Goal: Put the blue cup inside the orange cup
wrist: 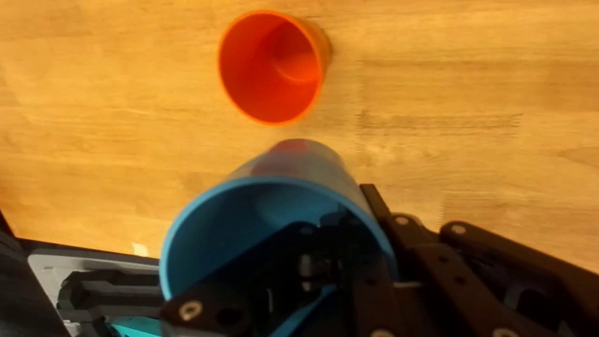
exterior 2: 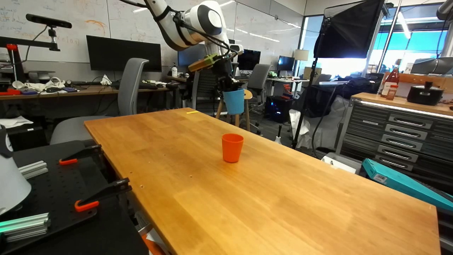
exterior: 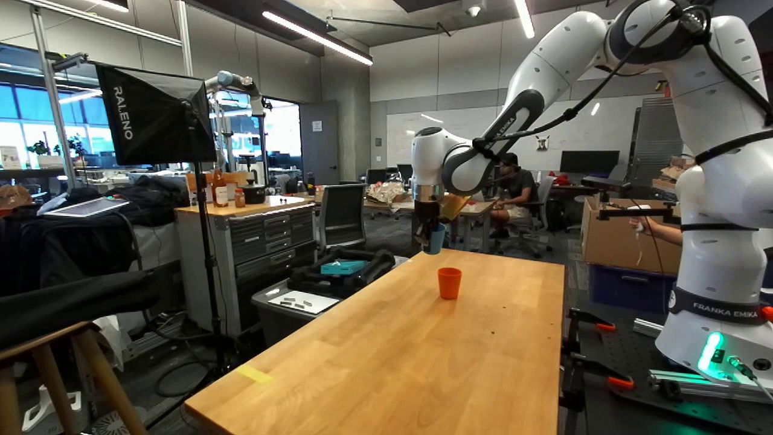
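The orange cup (exterior: pixel 449 284) stands upright on the wooden table, open end up; it also shows in an exterior view (exterior 2: pixel 232 148) and in the wrist view (wrist: pixel 271 70), where its inside is empty. My gripper (exterior 2: pixel 230 86) is shut on the wall of the blue cup (exterior 2: pixel 234 102), one finger inside it and one outside, as the wrist view shows at the fingers (wrist: pixel 359 206). The blue cup (exterior: pixel 435 240) hangs in the air, open end up, higher than the orange cup and apart from it. In the wrist view the blue cup (wrist: pixel 281 199) lies just below the orange cup.
The wooden table (exterior: pixel 423 356) has its far edge near the gripper. A grey bin with a black case (exterior: pixel 341 272) stands beside the table. Black clamps with orange tips (exterior 2: pixel 102 194) sit at the robot-side edge. A softbox lamp (exterior: pixel 157 115) stands beyond the table.
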Action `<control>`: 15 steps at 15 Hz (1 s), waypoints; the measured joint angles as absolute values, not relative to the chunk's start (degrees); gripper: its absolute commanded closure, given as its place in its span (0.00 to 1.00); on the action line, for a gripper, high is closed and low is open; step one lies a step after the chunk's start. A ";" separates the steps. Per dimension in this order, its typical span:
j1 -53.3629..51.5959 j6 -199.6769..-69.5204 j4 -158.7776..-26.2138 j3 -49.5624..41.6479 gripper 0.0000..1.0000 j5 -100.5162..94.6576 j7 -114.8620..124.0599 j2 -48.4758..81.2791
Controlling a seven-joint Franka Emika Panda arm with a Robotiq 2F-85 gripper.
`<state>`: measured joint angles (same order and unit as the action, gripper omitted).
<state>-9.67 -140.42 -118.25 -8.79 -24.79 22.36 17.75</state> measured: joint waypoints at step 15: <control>-3.66 -138.82 -122.70 -6.86 0.97 -21.15 17.19 20.87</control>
